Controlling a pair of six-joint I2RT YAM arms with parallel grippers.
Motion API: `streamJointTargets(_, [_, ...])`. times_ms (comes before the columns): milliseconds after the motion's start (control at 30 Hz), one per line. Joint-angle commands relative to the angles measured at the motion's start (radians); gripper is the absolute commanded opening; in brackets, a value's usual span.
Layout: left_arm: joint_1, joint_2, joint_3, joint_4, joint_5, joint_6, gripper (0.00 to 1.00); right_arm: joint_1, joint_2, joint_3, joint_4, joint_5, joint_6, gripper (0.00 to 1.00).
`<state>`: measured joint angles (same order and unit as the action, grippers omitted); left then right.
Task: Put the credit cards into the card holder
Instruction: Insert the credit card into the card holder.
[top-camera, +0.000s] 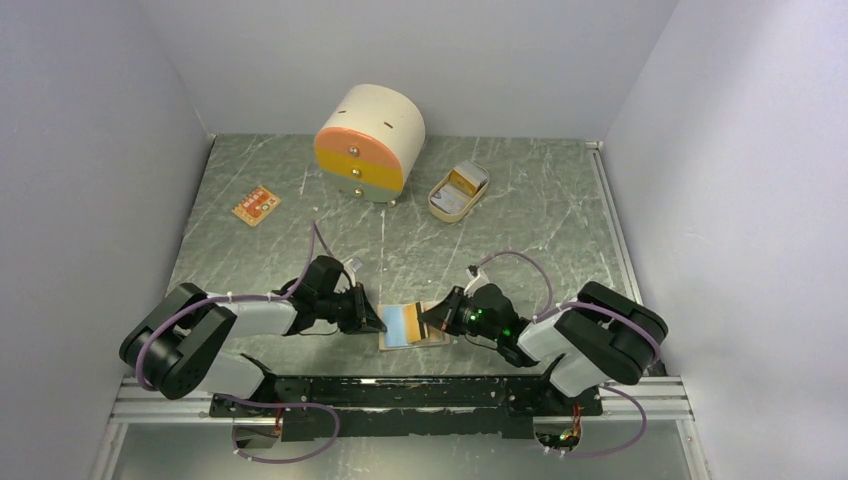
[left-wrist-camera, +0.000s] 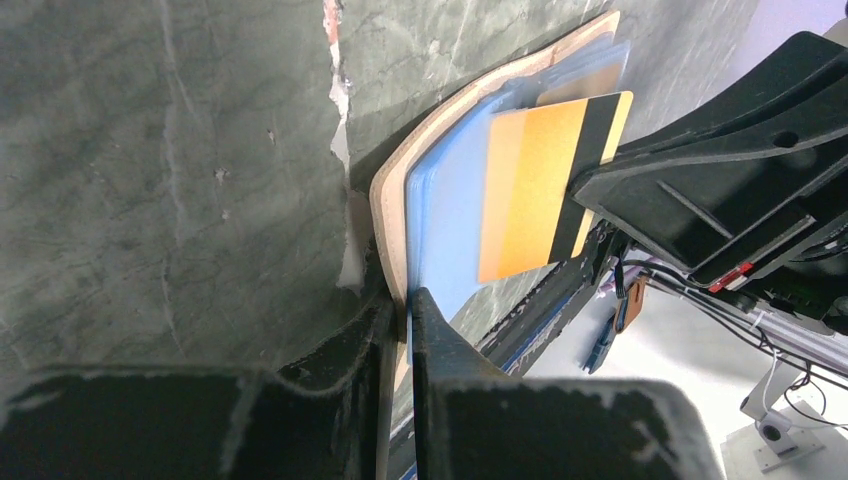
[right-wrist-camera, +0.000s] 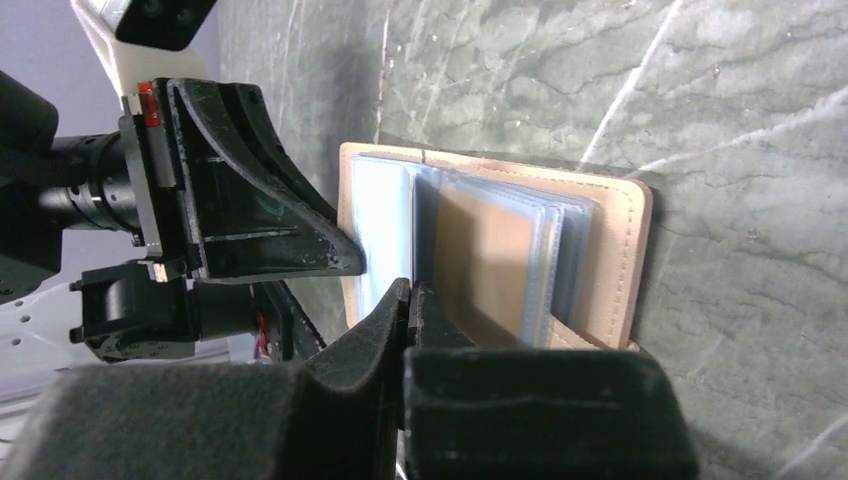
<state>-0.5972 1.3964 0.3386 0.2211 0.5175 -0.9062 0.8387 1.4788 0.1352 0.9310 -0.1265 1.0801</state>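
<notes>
The tan card holder (top-camera: 408, 326) lies open on the table between my two arms, its clear blue-tinted sleeves fanned out (right-wrist-camera: 560, 255). My left gripper (left-wrist-camera: 403, 300) is shut on the holder's left edge, pinching the tan cover (left-wrist-camera: 392, 215) and a blue sleeve together. A yellow-orange credit card (left-wrist-camera: 530, 190) with a black stripe lies over the blue sleeves, its striped end under my right gripper. My right gripper (right-wrist-camera: 411, 290) is shut on that card at the holder's sleeves. More cards show in the oval tray (top-camera: 459, 190).
A round cream drawer box (top-camera: 370, 140) with an orange-yellow front stands at the back. The beige oval tray sits to its right. A small orange packet (top-camera: 256, 206) lies at the back left. The table's front rail (top-camera: 400, 392) runs just in front of the holder.
</notes>
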Motion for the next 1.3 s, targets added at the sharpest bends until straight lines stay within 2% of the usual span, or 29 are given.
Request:
streamJointTargets(0, [0.004, 0.003, -0.015, 0.039, 0.008, -0.006, 0.15, 0.009, 0.036, -0.009, 0.033, 0.009, 0.014, 0.02])
streamJointTargets(133, [0.004, -0.003, -0.016, 0.035, 0.008, -0.008, 0.15, 0.018, 0.035, 0.013, -0.031, 0.019, 0.005, 0.15])
streamJointTargets(433, [0.004, -0.030, -0.013, 0.020, 0.007, -0.009, 0.15, 0.051, -0.129, 0.102, -0.436, 0.141, -0.059, 0.38])
streamJointTargets(667, [0.004, -0.018, -0.019, 0.041, 0.019, -0.014, 0.09, 0.062, -0.198, 0.135, -0.571, 0.181, -0.094, 0.40])
streamJointTargets(1000, [0.002, -0.022, -0.018, 0.049, 0.031, -0.018, 0.09, 0.115, -0.144, 0.166, -0.537, 0.162, -0.082, 0.40])
streamJointTargets(1267, [0.001, -0.005, -0.013, 0.074, 0.063, -0.023, 0.18, 0.144, -0.075, 0.199, -0.474, 0.147, -0.092, 0.40])
